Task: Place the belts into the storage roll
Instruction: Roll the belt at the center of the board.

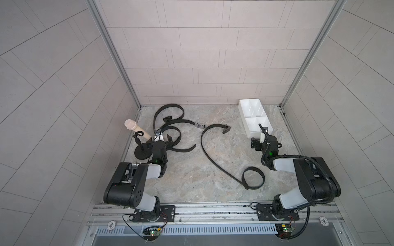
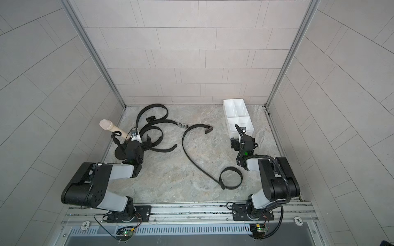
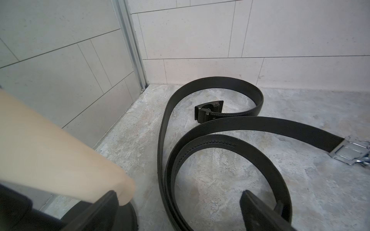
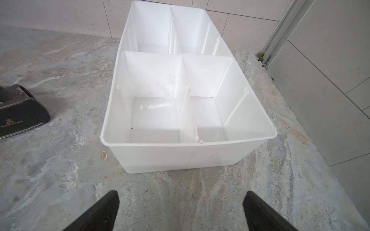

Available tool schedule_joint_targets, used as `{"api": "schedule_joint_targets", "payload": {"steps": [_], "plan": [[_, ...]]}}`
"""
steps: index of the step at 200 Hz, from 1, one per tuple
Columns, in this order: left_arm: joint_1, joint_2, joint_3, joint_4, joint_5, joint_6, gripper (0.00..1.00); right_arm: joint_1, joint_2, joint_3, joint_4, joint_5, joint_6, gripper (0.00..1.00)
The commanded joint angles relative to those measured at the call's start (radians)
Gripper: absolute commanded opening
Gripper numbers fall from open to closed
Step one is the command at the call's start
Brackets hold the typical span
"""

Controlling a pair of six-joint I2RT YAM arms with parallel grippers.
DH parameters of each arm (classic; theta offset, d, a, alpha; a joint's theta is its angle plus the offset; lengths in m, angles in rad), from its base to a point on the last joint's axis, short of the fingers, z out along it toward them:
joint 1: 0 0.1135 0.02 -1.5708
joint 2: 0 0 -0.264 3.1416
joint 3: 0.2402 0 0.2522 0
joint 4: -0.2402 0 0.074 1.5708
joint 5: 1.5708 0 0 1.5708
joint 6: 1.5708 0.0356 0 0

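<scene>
A: Left jaws?
B: Wide apart, nothing between them. They sit low over the curled straps on the left, with one jaw just beside the stand with the beige peg [image 3: 50, 140]. I can't confirm contact.
A: Right jaws?
B: Also wide and empty, over bare tabletop [image 4: 180, 200] just short of the white divider tray [image 4: 180, 154].
A: Tray contents?
B: Four compartments show in the right wrist view, all empty. The tray sits far right, near the back wall.
A: Belts?
B: All three lie loose on the tabletop. The silver-buckled belt [image 3: 260, 124] and the dark-buckled belt [image 3: 220, 82] overlap near the far left corner. The long belt [image 1: 253, 169] snakes across the middle, with its buckle end near the tray and its tail looped by the right arm.
A: Progress?
B: I judge it at nil. No belt is coiled tight and none is stowed, so all three are left to do.
</scene>
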State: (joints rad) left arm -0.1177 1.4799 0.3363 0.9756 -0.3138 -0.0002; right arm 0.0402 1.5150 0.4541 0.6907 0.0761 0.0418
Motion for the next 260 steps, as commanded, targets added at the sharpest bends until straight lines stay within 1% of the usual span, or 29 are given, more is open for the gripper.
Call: {"api": "schedule_joint_targets", "payload": {"steps": [1,187,197,204,209,221,223,236,249,260], "plan": [[0.006,-0.017,0.011,-0.007,0.054,0.021,1.00,0.001,0.005,0.000,0.002,0.013,-0.001,0.99],[0.013,-0.017,0.015,-0.013,0.074,0.018,1.00,0.001,0.004,0.001,0.001,0.013,-0.001,0.99],[0.011,-0.034,0.007,-0.001,0.080,0.025,1.00,0.002,-0.019,-0.010,0.024,-0.023,-0.046,0.99],[-0.009,-0.077,0.020,-0.059,0.079,0.045,1.00,0.017,-0.067,-0.006,-0.010,-0.048,-0.077,0.99],[-0.028,-0.119,0.044,-0.146,0.061,0.063,1.00,0.041,-0.114,0.010,-0.083,-0.021,-0.082,1.00],[-0.079,-0.199,0.136,-0.390,0.029,0.077,1.00,0.103,-0.215,0.107,-0.373,0.091,-0.046,1.00],[-0.087,-0.207,0.152,-0.426,0.003,0.076,1.00,0.110,-0.223,0.125,-0.416,0.103,-0.041,0.99],[-0.146,-0.253,0.243,-0.634,-0.046,0.042,1.00,0.166,-0.260,0.234,-0.646,0.144,0.002,0.99],[-0.215,-0.277,0.310,-0.782,-0.053,0.003,1.00,0.224,-0.277,0.279,-0.776,0.169,0.042,0.99],[-0.275,-0.269,0.367,-0.898,-0.041,-0.057,1.00,0.272,-0.286,0.308,-0.883,0.191,0.097,0.99]]}}
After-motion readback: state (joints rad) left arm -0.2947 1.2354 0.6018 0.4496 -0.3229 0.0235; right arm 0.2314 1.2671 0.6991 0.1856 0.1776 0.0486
